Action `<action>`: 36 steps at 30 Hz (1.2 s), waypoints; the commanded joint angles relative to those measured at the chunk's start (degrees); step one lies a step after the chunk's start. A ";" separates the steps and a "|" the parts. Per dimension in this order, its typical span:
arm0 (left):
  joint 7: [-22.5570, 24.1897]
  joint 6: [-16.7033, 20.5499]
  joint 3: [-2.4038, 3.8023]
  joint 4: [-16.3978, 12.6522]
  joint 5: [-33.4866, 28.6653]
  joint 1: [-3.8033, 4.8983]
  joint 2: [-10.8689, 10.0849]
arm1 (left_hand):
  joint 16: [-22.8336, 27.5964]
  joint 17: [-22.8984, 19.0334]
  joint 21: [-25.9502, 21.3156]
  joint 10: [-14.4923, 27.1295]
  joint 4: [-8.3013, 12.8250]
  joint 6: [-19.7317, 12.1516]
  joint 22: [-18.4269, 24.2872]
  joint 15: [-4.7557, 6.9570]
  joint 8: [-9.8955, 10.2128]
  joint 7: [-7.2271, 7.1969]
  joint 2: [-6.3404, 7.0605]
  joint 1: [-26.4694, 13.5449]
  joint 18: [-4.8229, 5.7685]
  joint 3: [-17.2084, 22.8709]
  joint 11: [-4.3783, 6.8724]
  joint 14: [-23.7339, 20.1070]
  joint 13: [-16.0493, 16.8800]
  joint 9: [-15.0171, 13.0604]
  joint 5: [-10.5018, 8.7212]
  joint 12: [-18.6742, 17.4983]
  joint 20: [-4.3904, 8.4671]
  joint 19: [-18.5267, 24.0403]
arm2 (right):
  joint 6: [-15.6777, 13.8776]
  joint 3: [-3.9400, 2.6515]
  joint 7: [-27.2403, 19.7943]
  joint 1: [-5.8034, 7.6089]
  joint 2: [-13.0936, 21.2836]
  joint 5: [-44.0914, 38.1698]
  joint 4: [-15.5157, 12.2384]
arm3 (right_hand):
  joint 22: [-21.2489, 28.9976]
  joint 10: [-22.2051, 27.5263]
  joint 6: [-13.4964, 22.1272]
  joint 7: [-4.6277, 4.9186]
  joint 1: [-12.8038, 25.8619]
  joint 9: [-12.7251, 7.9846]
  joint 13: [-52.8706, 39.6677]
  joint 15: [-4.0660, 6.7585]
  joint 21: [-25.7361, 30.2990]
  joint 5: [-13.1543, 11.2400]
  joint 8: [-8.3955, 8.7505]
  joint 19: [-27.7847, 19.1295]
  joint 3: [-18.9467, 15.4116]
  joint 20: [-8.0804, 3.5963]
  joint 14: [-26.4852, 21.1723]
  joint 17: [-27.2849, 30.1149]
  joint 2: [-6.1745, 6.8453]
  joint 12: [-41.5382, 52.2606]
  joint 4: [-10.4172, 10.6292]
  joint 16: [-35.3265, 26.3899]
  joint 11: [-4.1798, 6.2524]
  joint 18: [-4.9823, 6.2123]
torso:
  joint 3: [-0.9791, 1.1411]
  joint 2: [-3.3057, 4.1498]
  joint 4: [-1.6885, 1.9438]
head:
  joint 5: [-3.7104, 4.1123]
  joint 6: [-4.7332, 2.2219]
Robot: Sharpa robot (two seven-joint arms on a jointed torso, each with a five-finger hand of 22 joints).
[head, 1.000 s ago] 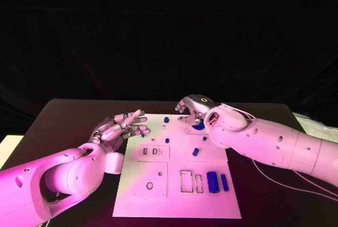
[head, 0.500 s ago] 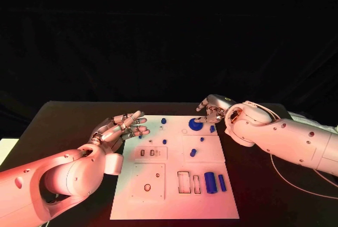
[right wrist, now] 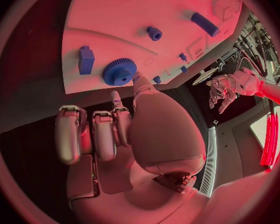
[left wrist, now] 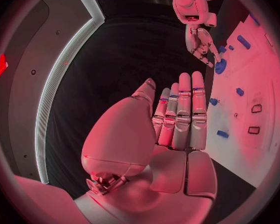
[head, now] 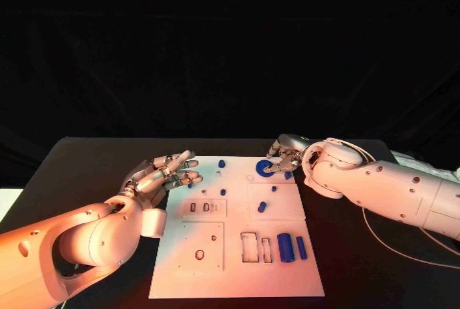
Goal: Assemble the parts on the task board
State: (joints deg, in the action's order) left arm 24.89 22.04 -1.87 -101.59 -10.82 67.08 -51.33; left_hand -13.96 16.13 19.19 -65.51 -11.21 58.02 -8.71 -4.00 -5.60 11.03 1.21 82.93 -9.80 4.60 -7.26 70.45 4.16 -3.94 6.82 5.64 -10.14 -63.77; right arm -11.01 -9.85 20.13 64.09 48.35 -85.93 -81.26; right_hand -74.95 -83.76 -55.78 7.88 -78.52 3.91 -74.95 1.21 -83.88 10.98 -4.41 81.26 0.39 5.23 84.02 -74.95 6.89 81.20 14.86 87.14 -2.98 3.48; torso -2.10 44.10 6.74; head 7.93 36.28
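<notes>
2 blue cylinders (head: 286, 246) are seen lying side by side at the near right part of the task board (head: 234, 269), the larger one just beside 2 narrow rectangular slots (head: 257, 247) cut in the white plate. Left of these slots, an oval hole (head: 199, 254) is set in a square recessed panel. Farther along the board, 2 small slots (head: 199, 206) are found on the left, and a short blue peg (head: 262, 206) stands toward the right. Over the board's left edge, the left hand (head: 161, 176) is held above the surface with fingers spread apart and nothing in them; small blue pieces (head: 223, 191) lie just beyond its fingertips. At the far right corner of the board, a round blue gear (head: 264, 167) with a toothed rim is seen lying flat, a blue block (right wrist: 85, 59) close beside it. The right hand (head: 288, 156) is placed at this corner, one fingertip (right wrist: 137, 78) just above the gear's edge while the other fingers are curled in off the board.
</notes>
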 commanded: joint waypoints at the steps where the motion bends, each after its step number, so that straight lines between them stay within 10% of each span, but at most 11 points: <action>1: 0.24 -1.29 0.04 -0.04 -0.07 0.07 0.13 | 0.37 0.12 -0.12 0.08 0.49 -0.04 0.03 -0.15 0.30 0.39 -0.04 0.48 -0.54 0.01 -0.44 -0.42 -0.03 0.03 -0.21 -0.34 0.08 0.49 | 2.44 -0.03 1.09 -0.05 -0.36 -1.23 0.30 | -0.82 -2.58 -0.20 0.38 -0.80 0.02 -7.62 -0.29 -0.29 0.37 -0.35 0.43 -0.34 0.04 4.84 -9.00 -0.09 0.83 0.00 0.29 -0.27 -0.43 | -0.07 -0.01 0.07 | 0.11 0.07; 9: 0.19 -1.36 0.04 0.06 -0.07 0.06 0.22 | 0.37 0.12 -0.12 0.08 0.49 -0.04 0.03 -0.15 0.30 0.39 -0.04 0.48 -0.54 0.01 -0.44 -0.42 -0.03 0.03 -0.21 -0.34 0.08 0.49 | 2.60 -0.02 1.28 -0.32 -1.67 -3.71 1.22 | -2.38 -4.04 -1.62 0.27 -3.56 0.15 -10.89 -0.26 -1.02 0.37 -1.12 1.32 1.53 0.03 5.14 -10.68 -2.77 4.19 -2.05 1.07 -0.21 -0.74 | -0.05 0.01 0.21 | 0.06 0.36; 30: -0.05 -1.47 0.04 0.14 -0.07 0.06 0.10 | 0.37 0.12 -0.12 0.08 0.49 -0.04 0.03 -0.15 0.30 0.39 -0.04 0.48 -0.54 0.01 -0.44 -0.42 -0.03 0.03 -0.21 -0.34 0.08 0.49 | 3.79 -0.01 1.56 -1.34 -1.75 -8.79 0.39 | -3.36 -5.03 -3.73 -0.02 -5.23 0.06 -12.95 -0.06 -1.47 -2.81 -1.55 1.82 4.92 -0.17 5.29 -11.63 -2.64 6.33 -5.54 1.50 0.07 -0.93 | -0.06 0.04 0.12 | 0.10 0.74; 36: -0.06 -1.50 0.04 0.11 -0.07 0.06 0.12 | 0.37 0.12 -0.12 0.08 0.49 -0.04 0.03 -0.15 0.30 0.39 -0.04 0.48 -0.54 0.01 -0.44 -0.42 -0.03 0.03 -0.21 -0.34 0.08 0.49 | -0.27 -0.01 1.46 -1.66 -1.97 -9.08 -0.67 | -3.89 -5.32 -5.54 -0.67 -6.00 0.30 -13.47 0.31 -1.68 -2.76 -2.23 2.12 7.19 -0.36 5.35 -11.94 -4.17 6.91 -6.31 1.63 0.60 -1.02 | -0.09 0.02 0.18 | 0.11 0.58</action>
State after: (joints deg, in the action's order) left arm 24.67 21.76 -1.88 -101.38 -10.82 67.07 -51.30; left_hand -13.96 16.18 19.19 -65.51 -11.06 58.02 -8.71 -4.00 -5.60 11.03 1.21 82.93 -9.80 4.74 -7.26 70.45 4.16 -3.94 6.82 5.64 -10.14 -63.77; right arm -10.05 -10.18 20.99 62.91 46.53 -93.38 -81.66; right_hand -74.93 -84.12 -60.47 7.70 -84.02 3.90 -74.93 1.22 -85.22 8.27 -6.08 83.11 7.23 4.82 84.03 -74.92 3.65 87.94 8.55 88.44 -2.72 3.50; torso -2.17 44.14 6.88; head 8.04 36.95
